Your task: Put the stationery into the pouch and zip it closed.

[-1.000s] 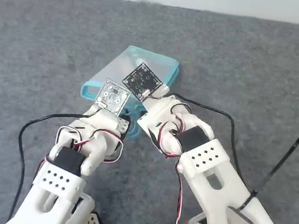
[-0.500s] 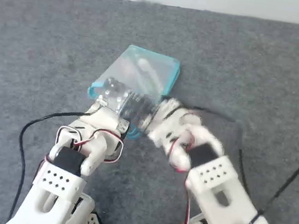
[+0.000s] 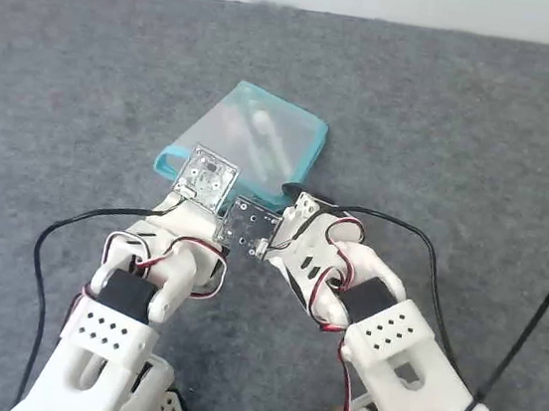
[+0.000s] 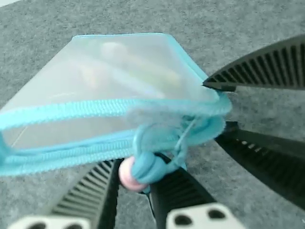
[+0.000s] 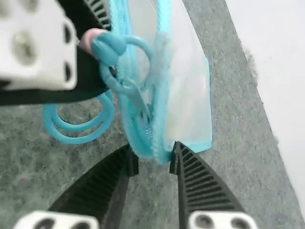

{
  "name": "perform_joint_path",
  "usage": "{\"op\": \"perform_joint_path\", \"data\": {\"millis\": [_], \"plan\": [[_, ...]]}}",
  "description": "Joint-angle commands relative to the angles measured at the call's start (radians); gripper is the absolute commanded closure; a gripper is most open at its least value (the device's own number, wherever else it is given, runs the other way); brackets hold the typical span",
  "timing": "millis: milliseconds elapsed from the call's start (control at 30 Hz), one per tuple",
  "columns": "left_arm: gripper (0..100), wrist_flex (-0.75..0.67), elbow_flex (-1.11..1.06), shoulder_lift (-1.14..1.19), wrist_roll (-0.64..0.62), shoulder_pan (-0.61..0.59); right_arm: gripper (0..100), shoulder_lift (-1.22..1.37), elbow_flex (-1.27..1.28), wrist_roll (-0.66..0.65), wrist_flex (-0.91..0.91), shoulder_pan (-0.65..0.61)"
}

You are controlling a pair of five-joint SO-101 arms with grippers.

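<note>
Underneath, grey mat (image 3: 485, 121), black cables (image 3: 36, 277), left arm (image 3: 140, 279), right arm (image 3: 380, 324) over pouch (image 3: 264, 129) edge

The pouch (image 3: 261, 136) is frosted clear with turquoise edging; the carpet (image 3: 465, 119) mottled grey.

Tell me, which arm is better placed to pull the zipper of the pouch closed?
Left. The left gripper pinches the zipper pull at one end of the pouch. The right gripper is closing on the pouch's corner beside it, so it can probably anchor the pouch.
</note>
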State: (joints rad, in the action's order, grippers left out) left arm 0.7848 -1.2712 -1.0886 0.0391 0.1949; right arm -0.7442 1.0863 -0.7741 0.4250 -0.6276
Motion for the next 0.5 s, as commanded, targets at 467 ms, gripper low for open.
{"op": "perform_joint_path", "data": {"millis": [467], "plan": [[99,-0.017,0.015,-0.014,-0.011,-0.005,99.3,-0.050,-0.012,0.121,0.073,0.090]]}}
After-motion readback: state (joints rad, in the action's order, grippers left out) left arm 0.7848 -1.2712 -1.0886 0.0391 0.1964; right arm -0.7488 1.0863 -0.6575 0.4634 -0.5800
